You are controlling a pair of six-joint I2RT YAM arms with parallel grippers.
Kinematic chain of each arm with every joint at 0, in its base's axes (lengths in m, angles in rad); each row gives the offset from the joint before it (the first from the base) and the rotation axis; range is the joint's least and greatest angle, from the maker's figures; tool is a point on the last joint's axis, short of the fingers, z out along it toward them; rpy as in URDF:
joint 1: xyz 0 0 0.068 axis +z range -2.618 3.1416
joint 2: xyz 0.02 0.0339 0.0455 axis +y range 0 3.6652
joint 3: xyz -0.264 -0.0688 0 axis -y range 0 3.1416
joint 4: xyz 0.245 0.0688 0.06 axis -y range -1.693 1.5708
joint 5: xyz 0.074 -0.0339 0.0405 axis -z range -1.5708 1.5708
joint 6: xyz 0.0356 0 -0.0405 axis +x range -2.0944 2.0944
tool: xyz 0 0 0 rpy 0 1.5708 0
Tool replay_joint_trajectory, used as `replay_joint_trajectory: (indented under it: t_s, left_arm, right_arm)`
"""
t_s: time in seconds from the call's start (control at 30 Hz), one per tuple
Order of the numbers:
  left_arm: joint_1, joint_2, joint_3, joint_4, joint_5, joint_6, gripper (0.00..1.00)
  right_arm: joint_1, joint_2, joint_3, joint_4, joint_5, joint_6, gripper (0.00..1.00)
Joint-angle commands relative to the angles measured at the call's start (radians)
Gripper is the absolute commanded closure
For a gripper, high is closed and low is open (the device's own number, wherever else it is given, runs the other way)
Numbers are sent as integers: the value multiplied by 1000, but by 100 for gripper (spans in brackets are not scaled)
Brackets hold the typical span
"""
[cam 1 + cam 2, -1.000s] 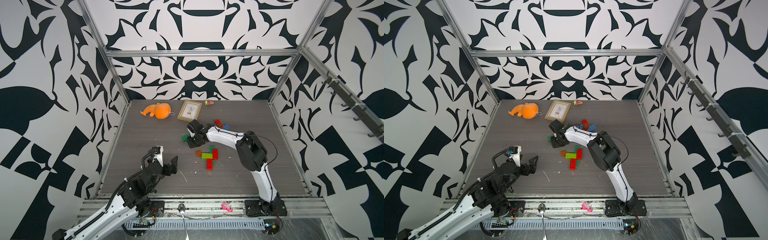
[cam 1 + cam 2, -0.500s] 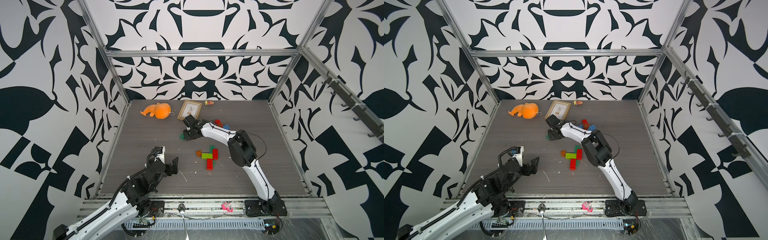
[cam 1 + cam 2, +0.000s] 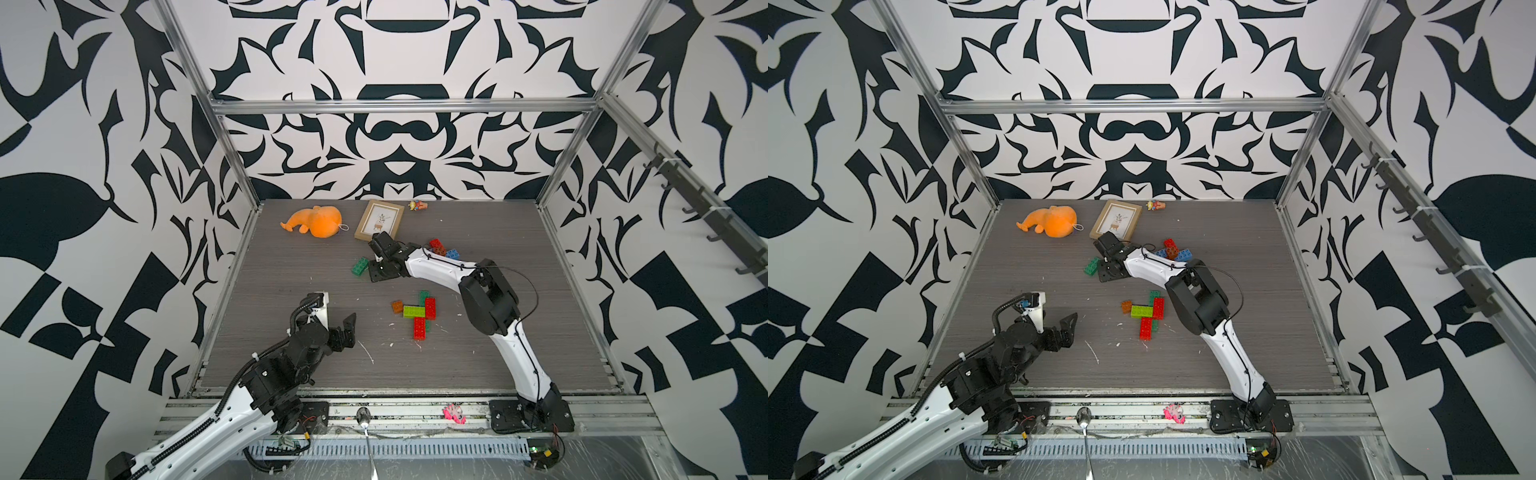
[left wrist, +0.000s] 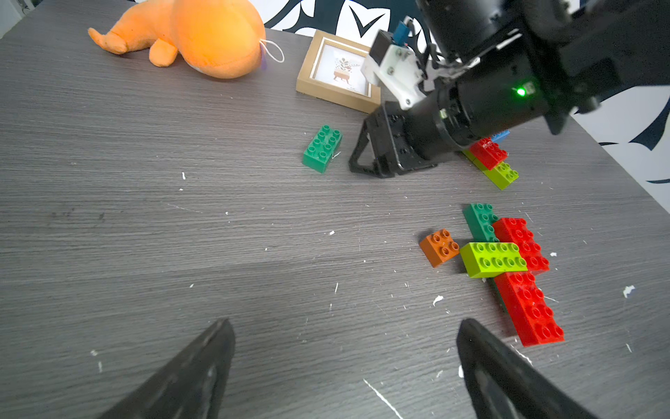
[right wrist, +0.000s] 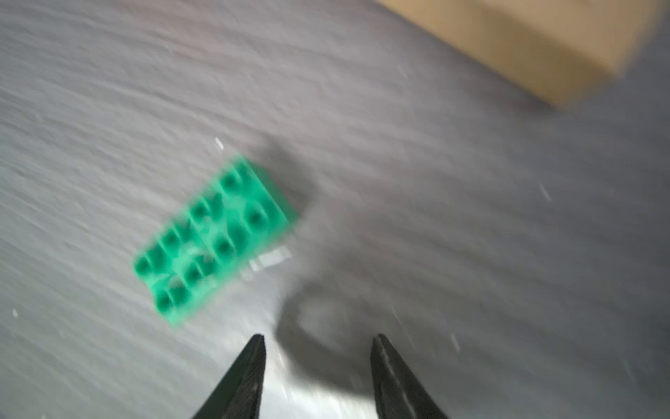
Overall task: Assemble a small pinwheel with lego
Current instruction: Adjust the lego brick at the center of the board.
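A loose dark green lego brick (image 3: 360,266) lies studs up at the back left of the table's middle. My right gripper (image 5: 317,337) hovers just beside it, open, with only bare table between its fingers; that brick (image 5: 214,239) sits off to one side of the tips, blurred. Nearer the front, a joined cluster holds a lime green brick (image 3: 414,311), two red bricks (image 3: 430,308) and a dark green one (image 3: 424,296), with an orange-brown square (image 3: 397,306) beside it. My left gripper (image 4: 346,323) is wide open and empty over bare table at the front left.
Red and blue bricks (image 3: 437,246) are piled behind the right forearm. An orange plush (image 3: 318,221), a picture frame (image 3: 379,220) and a tiny figurine (image 3: 417,205) lie along the back. White crumbs dot the table (image 3: 291,257). A pink scrap (image 3: 453,413) sits on the front rail.
My right gripper's jaws have spread apart beside the dark green brick, and the right arm's elbow has shifted. The brick has moved a little toward the back left. The left arm has shifted only slightly.
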Motion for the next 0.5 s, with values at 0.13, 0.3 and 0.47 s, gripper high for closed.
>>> replay_joint_trajectory:
  t_s: [0.13, 0.3, 0.47]
  left_arm:
    - [4, -24, 24, -42, -44, -31, 0]
    - [4, -32, 20, -39, -37, -29, 0]
    - [4, -31, 18, -28, -22, -24, 0]
  right_arm:
    - [59, -13, 56, 81, -17, 80, 20]
    - [83, 79, 191, 4, 80, 125, 2]
    - [95, 135, 250, -32, 229, 193, 2]
